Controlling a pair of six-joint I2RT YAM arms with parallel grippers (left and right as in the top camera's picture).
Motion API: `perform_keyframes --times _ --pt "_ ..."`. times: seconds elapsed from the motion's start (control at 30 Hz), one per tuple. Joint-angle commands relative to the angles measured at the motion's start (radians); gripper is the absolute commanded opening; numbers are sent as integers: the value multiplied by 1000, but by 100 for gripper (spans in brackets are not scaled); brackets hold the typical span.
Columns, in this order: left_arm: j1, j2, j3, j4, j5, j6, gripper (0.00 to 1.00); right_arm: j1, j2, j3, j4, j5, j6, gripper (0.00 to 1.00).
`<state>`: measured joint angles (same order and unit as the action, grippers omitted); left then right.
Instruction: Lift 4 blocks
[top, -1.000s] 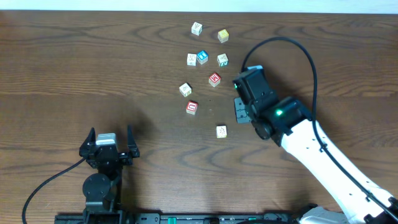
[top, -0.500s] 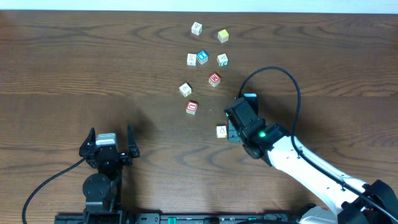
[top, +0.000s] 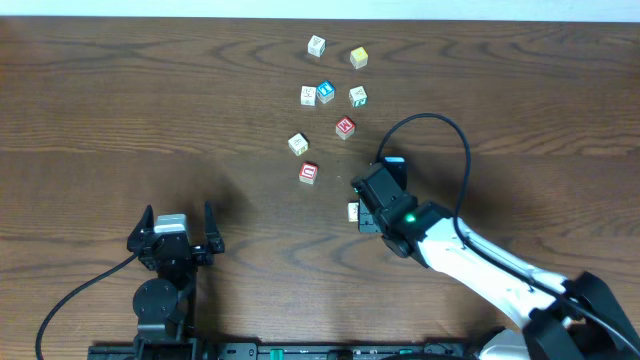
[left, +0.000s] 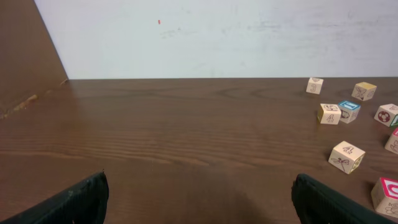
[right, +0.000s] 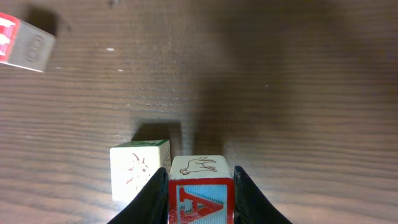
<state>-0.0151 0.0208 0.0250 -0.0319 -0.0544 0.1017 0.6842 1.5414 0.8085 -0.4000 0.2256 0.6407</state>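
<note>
One red A block (right: 199, 200) sits clamped in the right hand (right: 200, 186); the left hand (left: 202, 202) gapes empty. The block is coming down beside the cream cube (right: 139, 169) at its left.

A dark wooden table (top: 120, 100) fills the overhead view. Near its far edge sits a yellow cube (top: 359, 58). A little nearer, a blue cube (top: 325, 92) and a green-marked cube (top: 358, 96) lie level with each other, not touching. A white wall (left: 217, 37) rises behind the table.
</note>
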Motion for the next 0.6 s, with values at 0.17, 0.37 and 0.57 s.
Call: perform_keyframes --times 0.17,0.37,0.57 --pt "-2 -3 -21 -38 -5 -2 94 4 48 -6 60 -2 16 22" --pt "-2 -3 -21 -37 -5 -2 94 4 48 -6 99 -32 9 23" --pt "-2 -3 -21 -38 -5 -2 94 4 48 -6 90 -32 9 25"
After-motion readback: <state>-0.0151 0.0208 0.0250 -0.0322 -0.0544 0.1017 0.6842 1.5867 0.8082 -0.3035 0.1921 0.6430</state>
